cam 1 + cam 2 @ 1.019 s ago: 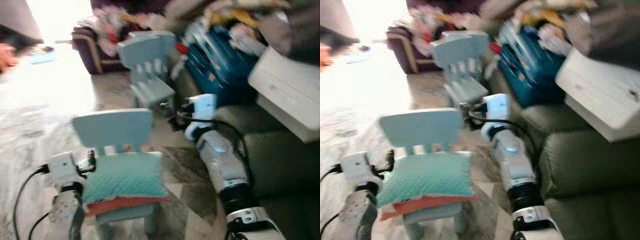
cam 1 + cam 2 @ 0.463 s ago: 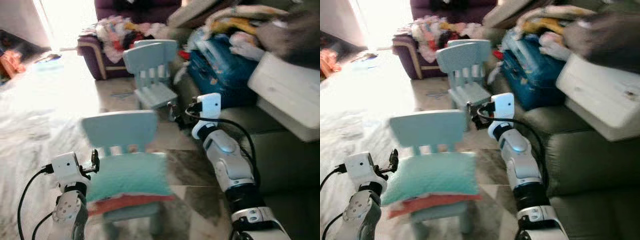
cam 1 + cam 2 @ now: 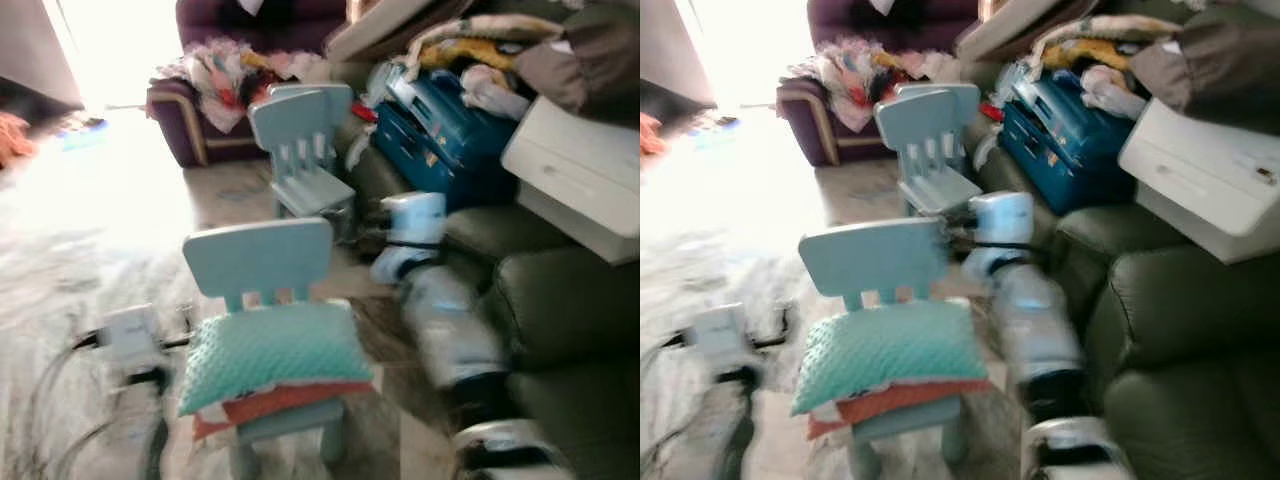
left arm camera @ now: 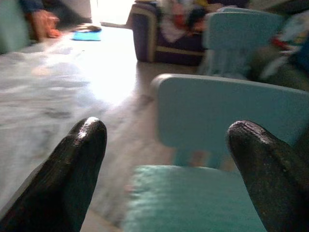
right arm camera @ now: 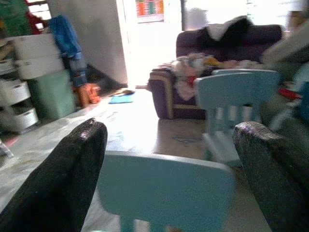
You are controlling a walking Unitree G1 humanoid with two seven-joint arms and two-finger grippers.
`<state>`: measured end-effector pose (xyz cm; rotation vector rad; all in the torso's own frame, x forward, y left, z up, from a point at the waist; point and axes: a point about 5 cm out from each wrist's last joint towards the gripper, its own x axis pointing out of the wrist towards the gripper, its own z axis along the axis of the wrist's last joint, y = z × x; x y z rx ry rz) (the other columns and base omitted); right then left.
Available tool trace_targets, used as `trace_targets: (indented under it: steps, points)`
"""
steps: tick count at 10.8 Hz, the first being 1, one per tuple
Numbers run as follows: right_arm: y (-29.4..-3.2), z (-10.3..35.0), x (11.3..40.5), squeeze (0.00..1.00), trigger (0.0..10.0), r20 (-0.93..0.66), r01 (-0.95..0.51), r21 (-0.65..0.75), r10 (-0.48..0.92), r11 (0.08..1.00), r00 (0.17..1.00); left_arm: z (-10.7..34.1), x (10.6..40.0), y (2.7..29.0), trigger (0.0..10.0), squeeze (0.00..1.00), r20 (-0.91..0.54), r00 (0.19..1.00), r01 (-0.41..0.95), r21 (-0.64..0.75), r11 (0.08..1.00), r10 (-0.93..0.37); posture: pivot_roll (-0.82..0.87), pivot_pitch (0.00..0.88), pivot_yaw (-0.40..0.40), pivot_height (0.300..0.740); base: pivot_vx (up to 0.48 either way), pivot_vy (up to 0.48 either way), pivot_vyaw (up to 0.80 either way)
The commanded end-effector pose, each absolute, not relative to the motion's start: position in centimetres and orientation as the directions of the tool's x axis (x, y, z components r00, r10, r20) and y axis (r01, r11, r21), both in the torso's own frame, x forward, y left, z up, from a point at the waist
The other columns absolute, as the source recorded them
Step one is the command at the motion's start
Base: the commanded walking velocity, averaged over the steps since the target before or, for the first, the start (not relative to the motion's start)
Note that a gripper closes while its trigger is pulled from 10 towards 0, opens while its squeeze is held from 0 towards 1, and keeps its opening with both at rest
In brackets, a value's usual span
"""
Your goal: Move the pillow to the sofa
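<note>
The view swung and the chair [image 3: 268, 300] shifted right in it. The teal pillow [image 3: 272, 352] lay on its seat, untouched. The left gripper [image 4: 169, 159] hung spread wide off the seat's left edge, the right gripper [image 5: 166, 159] equally spread beyond the backrest. No grab looked imminent.

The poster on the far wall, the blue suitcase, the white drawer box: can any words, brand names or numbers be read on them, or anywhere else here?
No text reads anywhere.
Poster: red and green patches, too blurred to read.
Blue suitcase: no legible label.
White drawer box: plain, with a small dark mark, no readable text.
Pillow and chair: no print seen.
</note>
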<state>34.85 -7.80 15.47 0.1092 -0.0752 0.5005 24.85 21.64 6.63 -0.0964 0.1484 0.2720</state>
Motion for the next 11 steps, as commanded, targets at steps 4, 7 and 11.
trace_targets:
  steps: [4,7,11]
  points:
    - [-8.73,16.01,35.08,0.00,10.0,0.123,-0.477,0.050,0.468,0.878,0.875,6.99,25.03,21.06,10.0,0.00,-0.119,0.956,-0.275,-0.052,0.960,0.267,-0.16,0.000,0.032,0.740,0.000,0.000,0.00]
    - [-8.59,16.01,35.03,0.00,10.0,0.127,-0.484,0.025,0.477,0.875,0.870,6.86,25.03,20.80,10.0,0.00,-0.121,0.958,-0.269,-0.053,0.962,0.261,-0.16,0.000,0.032,0.740,0.000,0.000,0.26]
    - [-8.49,15.99,35.09,0.00,10.0,0.127,-0.486,0.037,0.478,0.873,0.869,6.88,25.17,20.68,10.0,0.00,-0.118,0.959,-0.265,-0.054,0.963,0.257,-0.16,0.000,0.030,0.740,0.000,0.000,0.20]
